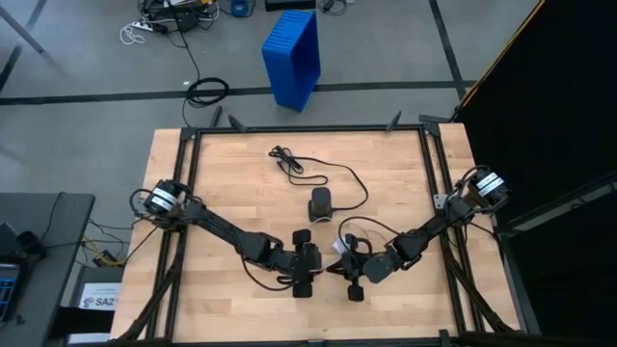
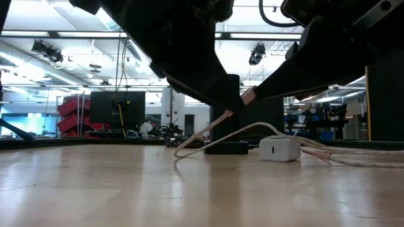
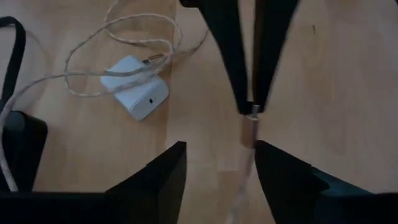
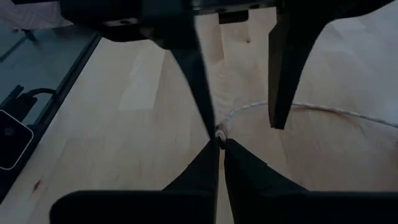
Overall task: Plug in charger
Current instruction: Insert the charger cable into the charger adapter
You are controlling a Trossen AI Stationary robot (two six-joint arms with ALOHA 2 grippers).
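Pinching cable plug, right fingers closed, left fingers apart

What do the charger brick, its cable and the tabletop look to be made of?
Charger brick: smooth white plastic, by its matte, moulded look. Cable: likely braided fabric sheath, pale and textured, with a metallic connector end. Tabletop: light wood, visible grain and plank seams.

Pale wood-grain table, glossy white plastic charger, braided cloth-covered cable

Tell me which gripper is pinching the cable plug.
The right gripper: its fingers are shut on the cable plug. The left gripper stands open around it.
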